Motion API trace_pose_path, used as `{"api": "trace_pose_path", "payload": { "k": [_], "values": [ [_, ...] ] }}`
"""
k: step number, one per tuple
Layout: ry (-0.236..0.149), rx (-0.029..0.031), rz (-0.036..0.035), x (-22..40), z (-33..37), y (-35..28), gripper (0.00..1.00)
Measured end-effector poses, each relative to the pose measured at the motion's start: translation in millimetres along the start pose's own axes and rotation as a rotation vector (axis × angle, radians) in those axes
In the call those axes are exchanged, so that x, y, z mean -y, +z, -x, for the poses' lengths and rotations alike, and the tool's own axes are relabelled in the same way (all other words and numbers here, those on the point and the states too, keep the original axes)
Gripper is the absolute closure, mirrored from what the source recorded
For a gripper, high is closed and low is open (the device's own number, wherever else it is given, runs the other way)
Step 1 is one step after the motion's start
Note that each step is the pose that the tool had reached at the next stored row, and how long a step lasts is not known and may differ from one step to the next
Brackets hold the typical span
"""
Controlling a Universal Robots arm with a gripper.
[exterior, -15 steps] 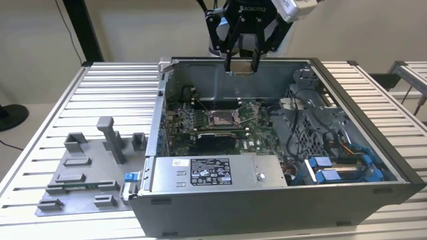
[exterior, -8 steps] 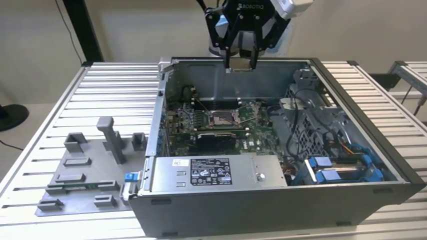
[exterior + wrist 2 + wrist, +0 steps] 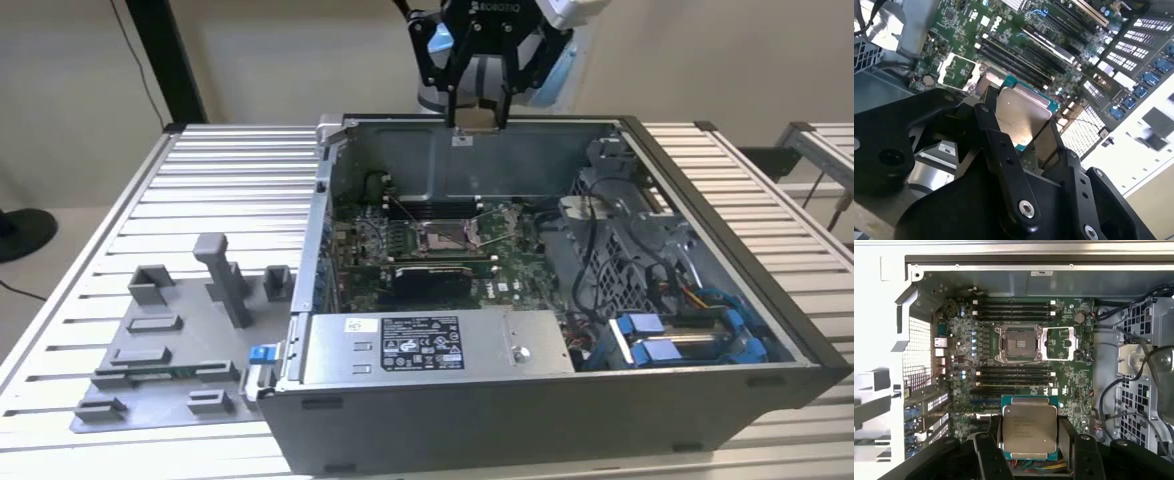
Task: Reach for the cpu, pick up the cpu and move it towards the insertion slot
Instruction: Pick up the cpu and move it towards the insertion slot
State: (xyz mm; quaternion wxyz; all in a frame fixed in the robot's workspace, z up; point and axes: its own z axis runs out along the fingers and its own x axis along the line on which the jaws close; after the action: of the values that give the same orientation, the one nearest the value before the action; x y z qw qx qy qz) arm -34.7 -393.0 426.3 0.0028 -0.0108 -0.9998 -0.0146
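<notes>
Your hand (image 3: 1028, 460) grips the cpu (image 3: 1029, 429) by two opposite edges, its black fingers (image 3: 988, 450) pressed against the sides and the silver face turned up toward the camera in the first wrist view. In the second wrist view the chip (image 3: 1019, 117) sits level between the fingers, its green rim showing along one edge.

Going left to right in the exterior view: the grey fixture (image 3: 174, 345) lies on the worktop (image 3: 227, 190) well away from the hand, on the exterior view's left, below it. The case (image 3: 534, 400) stands open beneath the hand. The hand (image 3: 477, 115) hangs above the case's rear wall, high over the board (image 3: 441, 250). The slot (image 3: 443, 236) lies below and forward of the hand, its frame open and its dark centre bare. Cables and a blue bracket (image 3: 667, 345) fill the case off to the exterior view's right of the hand.

In the first wrist view the slot (image 3: 1018, 343) lies ahead of the cpu, well apart from it, with memory rows between.

To carry well, I judge you should keep the chip flat and square to the slot's frame, hold the squeeze light but firm so it cannot tip, and travel over the board high enough to pass above the memory and the raised frame plate beside the slot.
</notes>
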Motion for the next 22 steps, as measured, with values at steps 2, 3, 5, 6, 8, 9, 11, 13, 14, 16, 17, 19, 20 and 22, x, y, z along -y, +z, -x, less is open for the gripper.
{"api": "trace_pose_path", "payload": {
  "k": [2,3,5,6,8,9,11,13,14,16,17,19,20,22],
  "values": [
    [0.0,0.0,-0.0001,-4.6,-0.4,0.4,1.0],
    [0.001,0.0,-0.0001,-7.0,-0.6,0.7,1.0],
    [0.001,0.0,0.0,-11.9,-0.9,1.3,1.0],
    [0.001,0.0,0.0,-14.5,-1.2,1.7,1.0],
    [0.001,0.0,-0.0001,-19.9,-1.7,2.2,1.0],
    [0.001,0.0,0.0,-22.7,-2.0,2.5,1.0],
    [0.001,0.0,0.0,-27.9,-2.5,3.0,1.0],
    [0.002,0.0001,0.0,-32.2,-2.7,3.7,1.0],
    [0.003,0.0001,0.0,-34.1,-2.7,4.2,1.0],
    [0.005,0.0001,0.0,-38.5,-2.8,5.0,1.0],
    [0.005,0.0002,0.0001,-40.8,-2.9,5.4,1.0],
    [0.007,0.0002,-0.0001,-45.5,-3.0,6.2,1.0],
    [0.007,0.0002,0.0,-47.8,-3.0,6.6,1.0],
    [0.009,0.0002,0.0,-52.7,-3.1,7.5,1.0]
  ]
}}
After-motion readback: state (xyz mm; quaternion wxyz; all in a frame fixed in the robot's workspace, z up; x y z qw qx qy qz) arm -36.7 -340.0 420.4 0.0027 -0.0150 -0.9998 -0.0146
